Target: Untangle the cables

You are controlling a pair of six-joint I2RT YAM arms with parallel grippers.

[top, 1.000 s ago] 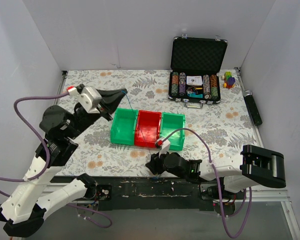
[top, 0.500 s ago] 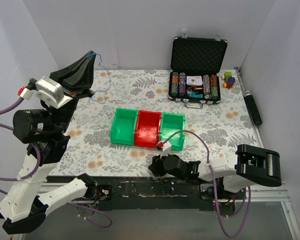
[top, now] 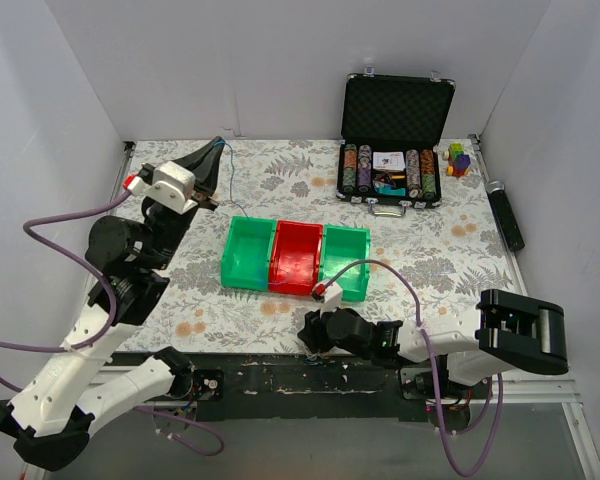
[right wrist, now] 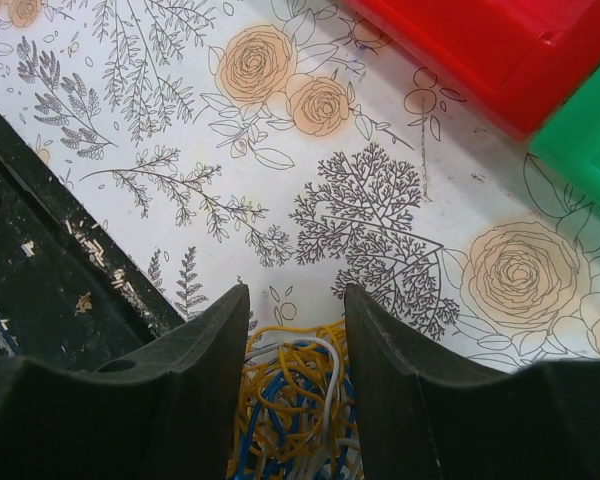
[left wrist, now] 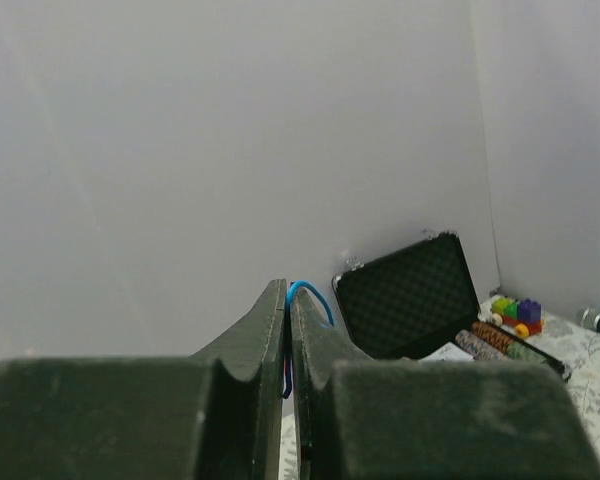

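Cables (right wrist: 295, 400) are sitting inside right claw (right wrist: 295, 295) (grip unclear); left claw (left wrist: 288, 288) is pinching blue strand (left wrist: 318, 300), needing slow lifting.

No text, number, brand or sign could be read in any view. A white packet (top: 388, 160) lay among the poker chips (top: 358, 168) in the open black case (top: 395, 110), at about one o'clock on the floral table (top: 460, 250). It carried some dark print, too small to make out. The small red-and-white tab (top: 133, 182) at about ten o'clock showed no legible mark. The bins (top: 295, 255) at the centre were plain.
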